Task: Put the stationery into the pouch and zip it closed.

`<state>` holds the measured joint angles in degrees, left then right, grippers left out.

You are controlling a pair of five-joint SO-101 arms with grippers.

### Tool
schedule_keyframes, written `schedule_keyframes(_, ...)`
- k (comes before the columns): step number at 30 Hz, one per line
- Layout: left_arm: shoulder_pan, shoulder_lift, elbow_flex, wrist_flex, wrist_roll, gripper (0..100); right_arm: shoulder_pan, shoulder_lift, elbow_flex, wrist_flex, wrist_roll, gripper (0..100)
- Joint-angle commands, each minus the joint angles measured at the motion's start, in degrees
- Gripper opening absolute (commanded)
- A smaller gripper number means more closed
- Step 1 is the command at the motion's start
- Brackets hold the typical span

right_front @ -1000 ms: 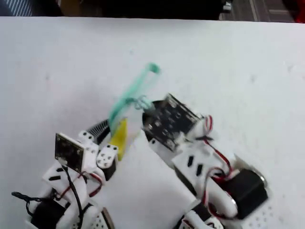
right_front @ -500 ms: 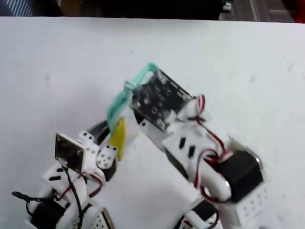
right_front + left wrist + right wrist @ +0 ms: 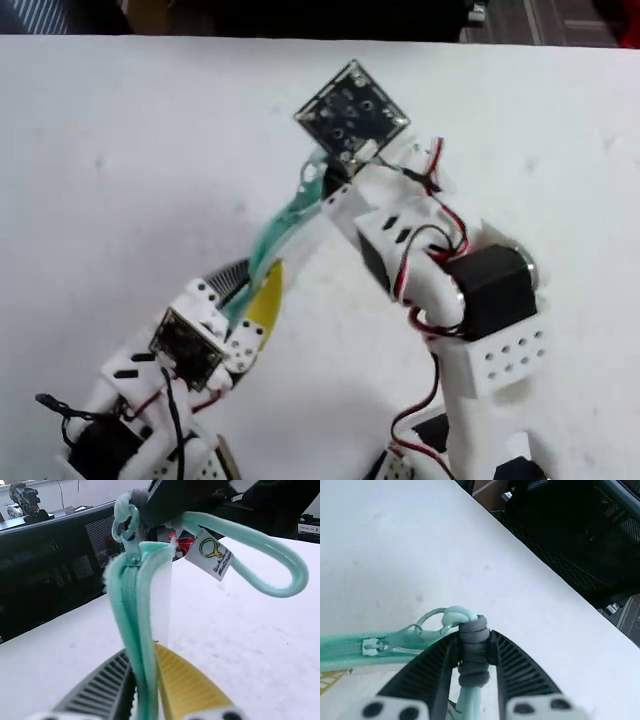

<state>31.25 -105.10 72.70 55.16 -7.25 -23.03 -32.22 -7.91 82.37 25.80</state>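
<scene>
A mint-green pouch (image 3: 275, 235) hangs stretched between my two grippers above the white table (image 3: 120, 150). My left gripper (image 3: 252, 295) is shut on its near end; the pouch (image 3: 142, 630) sits edge-on between the grey and yellow fingers, zipper side up. My right gripper (image 3: 322, 185) is shut on the grey wrap of the pouch's strap (image 3: 474, 650), just past the ring and the zipper slider (image 3: 370, 646). The strap's loop (image 3: 260, 555) and a white tag (image 3: 209, 554) dangle beside it. I cannot tell what lies inside the pouch.
The table's far edge (image 3: 200, 38) runs along the back, with dark furniture beyond it. Black mesh panels (image 3: 580, 545) stand past that edge. Bare tabletop spreads to the left and right of both arms.
My right arm has swung toward the far side of the table with the strap in its fingers, pulling the pouch out long. My left gripper has shifted slightly right, still holding the pouch.
</scene>
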Motion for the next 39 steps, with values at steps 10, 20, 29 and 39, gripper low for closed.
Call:
schedule_keyframes(10, 1.01, 0.04, 0.44, 0.88, -0.62, 2, 12.62, -1.45, 8.62, -6.90, 4.22, 1.7)
schedule_keyframes(20, -2.07, 0.04, 0.26, 0.79, -0.35, 2, 23.08, 0.13, 12.57, -16.66, 4.22, 1.7)
schedule_keyframes(29, -2.07, 0.04, 0.35, 0.79, -0.26, 2, 25.80, 4.09, 13.80, -18.51, 3.78, 1.7)
schedule_keyframes(39, -2.07, 0.04, 0.35, 0.79, -0.26, 2, 26.51, 4.62, 13.63, -18.59, 3.78, 1.7)
